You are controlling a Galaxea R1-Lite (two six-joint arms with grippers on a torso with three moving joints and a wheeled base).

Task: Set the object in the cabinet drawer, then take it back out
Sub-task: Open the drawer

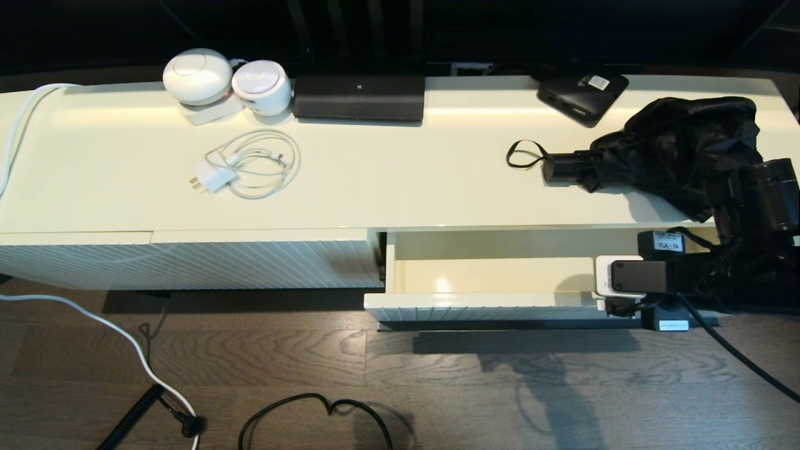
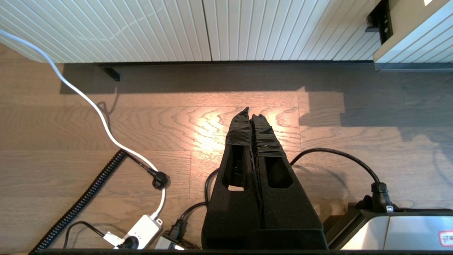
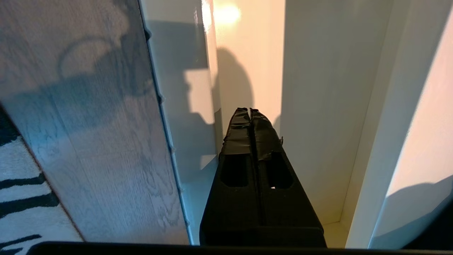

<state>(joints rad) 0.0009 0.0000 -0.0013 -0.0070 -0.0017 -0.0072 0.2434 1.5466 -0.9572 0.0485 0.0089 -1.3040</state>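
Umbrella count is one, drawer count one. Nearest, the left gripper (image 2: 250, 115) hangs over the wood floor (image 2: 177, 134) among cables, fingers pressed together, holding nothing. The right gripper (image 3: 250, 112) sits over the pulled-out drawer (image 1: 500, 275), fingers likewise closed and empty. Beyond, on the cabinet top (image 1: 406, 181), the black umbrella (image 1: 662, 147) lies at the right, just beside one black box (image 1: 582, 94); one white charger (image 1: 247, 164) lies well apart.

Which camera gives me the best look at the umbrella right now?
Head view: the umbrella lies whole on the cabinet top, handle and loop visible. Left wrist view shows only floor and cabinet front; right wrist view shows the drawer interior and only a dark edge of the umbrella.
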